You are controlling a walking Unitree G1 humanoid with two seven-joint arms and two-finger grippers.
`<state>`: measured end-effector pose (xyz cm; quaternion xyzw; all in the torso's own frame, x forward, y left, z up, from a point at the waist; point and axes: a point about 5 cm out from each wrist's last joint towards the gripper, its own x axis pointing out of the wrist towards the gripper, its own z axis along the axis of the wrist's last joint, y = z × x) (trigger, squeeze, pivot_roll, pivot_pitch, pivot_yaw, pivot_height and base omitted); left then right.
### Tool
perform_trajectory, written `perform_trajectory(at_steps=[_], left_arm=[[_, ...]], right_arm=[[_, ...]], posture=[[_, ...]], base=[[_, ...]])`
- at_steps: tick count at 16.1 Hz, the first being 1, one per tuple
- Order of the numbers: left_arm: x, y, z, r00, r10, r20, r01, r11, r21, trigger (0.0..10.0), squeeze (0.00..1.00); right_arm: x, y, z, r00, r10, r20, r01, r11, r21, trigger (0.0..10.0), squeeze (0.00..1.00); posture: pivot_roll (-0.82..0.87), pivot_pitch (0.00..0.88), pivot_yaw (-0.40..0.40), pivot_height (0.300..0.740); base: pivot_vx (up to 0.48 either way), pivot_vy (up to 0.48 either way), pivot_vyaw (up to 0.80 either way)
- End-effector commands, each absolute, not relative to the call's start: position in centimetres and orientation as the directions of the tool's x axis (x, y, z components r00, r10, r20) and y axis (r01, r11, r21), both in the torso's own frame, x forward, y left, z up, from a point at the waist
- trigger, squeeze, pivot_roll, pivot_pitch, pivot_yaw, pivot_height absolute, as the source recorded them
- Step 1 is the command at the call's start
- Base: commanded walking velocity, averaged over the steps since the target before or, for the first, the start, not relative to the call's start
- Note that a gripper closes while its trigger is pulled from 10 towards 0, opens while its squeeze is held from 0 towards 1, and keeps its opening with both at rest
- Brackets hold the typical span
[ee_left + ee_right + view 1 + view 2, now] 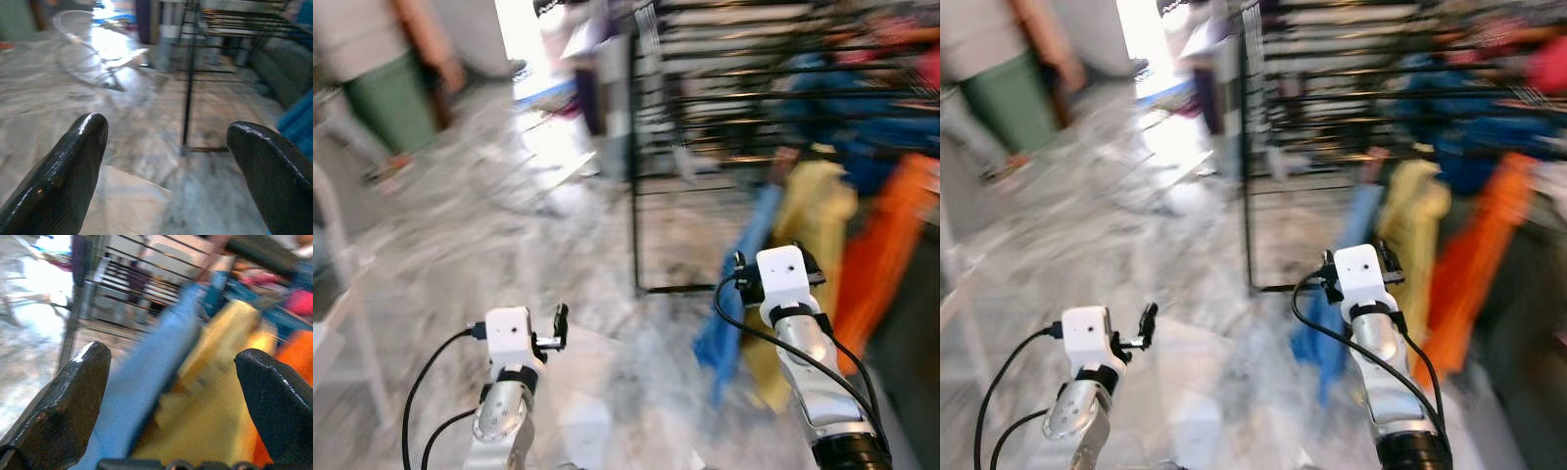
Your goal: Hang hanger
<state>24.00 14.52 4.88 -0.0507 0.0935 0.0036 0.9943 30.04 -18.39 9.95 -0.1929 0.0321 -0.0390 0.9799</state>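
The picture is blurry, so no hanger can be made out. Blue (736, 284), yellow (813, 211) and orange clothes (886, 245) hang off a black metal rack (651, 176) on the robot's right side. The right gripper (171, 396) points at these clothes with its fingers spread wide and holding nothing. The left gripper (168, 161) is spread wide too, over the grey marble floor (509, 235). A green wall stands far off on the left.

Both arms (818, 377) were silver with white boxes at the wrists. Black cables (423, 387) looped beside them. Each claw (166, 161) had two glossy black fingers (68, 166).
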Motion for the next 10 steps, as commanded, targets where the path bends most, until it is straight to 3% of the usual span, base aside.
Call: perform_trajectory(at_steps=[1, 10], left_arm=[[24.1, 14.5, 4.9, 0.982, -0.007, -0.19, -0.011, 0.996, -0.094, 10.0, 0.0], [24.5, 14.7, 6.2, 0.99, -0.061, -0.125, 0.045, 0.991, -0.127, 10.0, 0.0]], right_arm=[[30.1, -18.4, 10.5, 0.996, -0.082, -0.028, 0.065, 0.92, -0.387, 10.0, 0.0], [30.3, -18.6, 10.9, 0.994, -0.109, -0.008, 0.097, 0.917, -0.387, 10.0, 0.0]], posture=[[-0.17, 0.0, 0.061, 0.74], [-0.17, 0.0, 0.068, 0.74]], base=[[-0.345, 0.0, 0.0], [0.0, 0.0, 0.0]])
